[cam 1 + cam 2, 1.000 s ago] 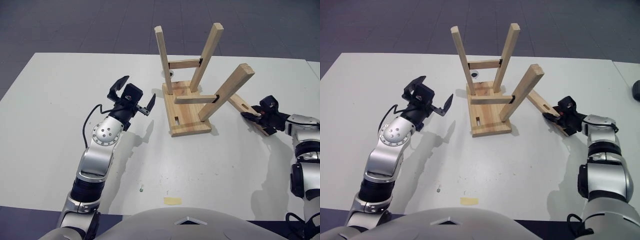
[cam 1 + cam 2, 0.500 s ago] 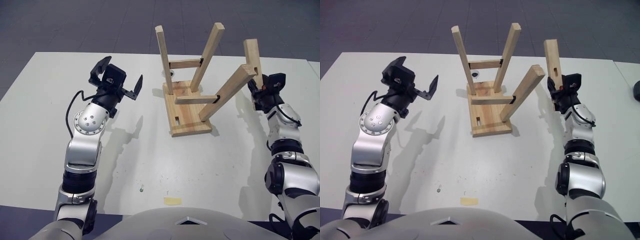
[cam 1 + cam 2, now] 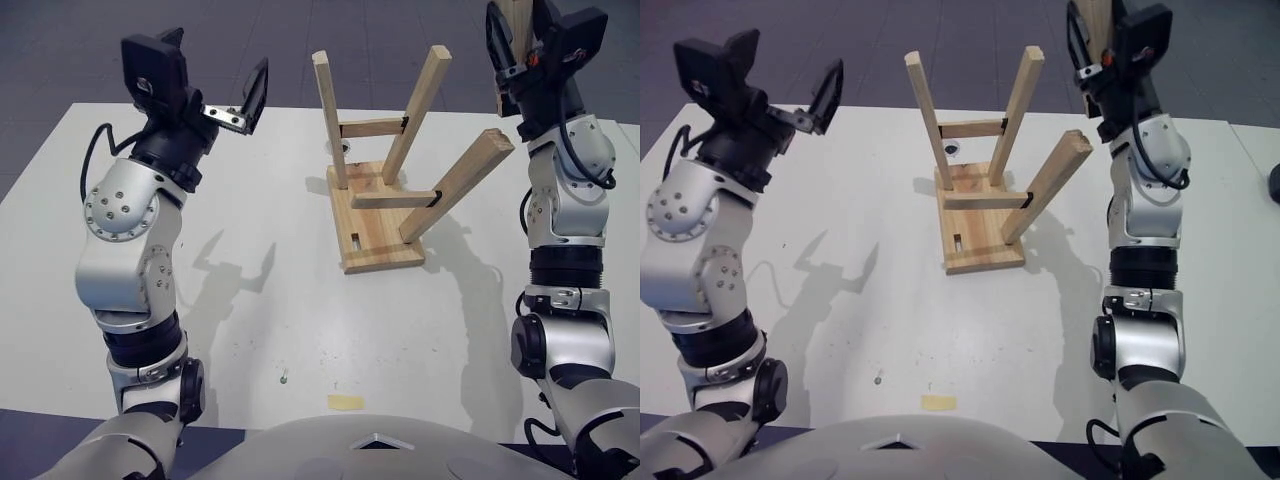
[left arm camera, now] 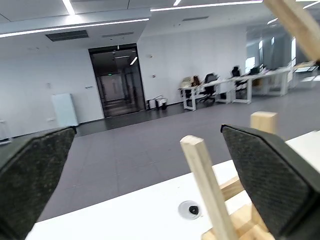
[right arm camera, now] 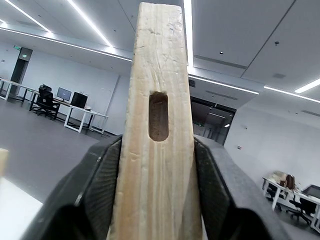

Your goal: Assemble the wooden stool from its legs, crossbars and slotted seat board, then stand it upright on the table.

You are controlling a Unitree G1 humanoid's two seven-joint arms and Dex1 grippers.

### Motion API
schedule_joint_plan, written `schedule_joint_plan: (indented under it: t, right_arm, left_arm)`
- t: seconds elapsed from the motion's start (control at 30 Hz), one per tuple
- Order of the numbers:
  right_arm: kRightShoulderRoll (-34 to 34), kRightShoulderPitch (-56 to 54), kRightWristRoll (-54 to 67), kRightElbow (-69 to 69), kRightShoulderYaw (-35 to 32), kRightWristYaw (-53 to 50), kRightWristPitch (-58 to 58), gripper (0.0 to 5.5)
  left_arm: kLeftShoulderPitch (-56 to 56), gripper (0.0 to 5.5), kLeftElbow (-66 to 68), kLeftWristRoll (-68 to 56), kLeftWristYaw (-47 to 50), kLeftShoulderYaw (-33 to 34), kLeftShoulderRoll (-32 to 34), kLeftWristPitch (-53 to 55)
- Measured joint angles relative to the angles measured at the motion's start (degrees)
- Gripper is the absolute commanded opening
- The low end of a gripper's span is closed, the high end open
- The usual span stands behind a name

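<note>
pale wood stool (image 3: 385,200) sits upside down on the white tabletop (image 3: 450,330), near the middle of its far edge. its slotted seat board (image 3: 385,250) lies flat and three legs (image 3: 328,120) stick up from it, the far two tied by a crossbar, the near one holding another crossbar by one end. the leg on the side of the right edge leans over more than the others.

the right gripper (image 3: 520,30) is up high over the far right corner, fingers clamped tight on the fourth leg (image 5: 159,175). that leg has a slot cut in its face and is held clear of the stool.

the left gripper (image 3: 210,85) is raised over the far left part of the tabletop, fingers spread wide with nothing between them, pointing out past the far edge.

a scrap of tape (image 3: 345,402) lies by the near edge.
</note>
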Motion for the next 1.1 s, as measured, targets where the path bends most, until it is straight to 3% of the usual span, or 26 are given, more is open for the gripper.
schedule_joint_plan:
  t: [0.4,0.7,0.9,1.1]
  right_arm:
    - [-0.8,3.8,-4.8,-15.1,6.7,4.8,0.5,2.07]
    - [4.3,7.7,-2.2,-23.8,12.8,7.3,3.7,2.07]
    - [5.7,10.9,-0.3,-27.3,15.8,8.7,7.4,2.07]
    - [6.1,12.1,-0.2,-28.2,16.5,9.1,8.7,2.07]
  left_arm:
    - [-4.7,5.4,-2.8,-21.3,5.8,4.0,-3.3,7.8]
    - [-7.5,5.4,1.3,-44.4,20.8,7.6,-10.5,9.2]
    - [-9.5,4.48,3.1,-58.5,29.9,9.4,-9.9,4.7]
    - [-9.1,3.45,2.4,-62.9,31.3,6.6,-3.2,4.2]
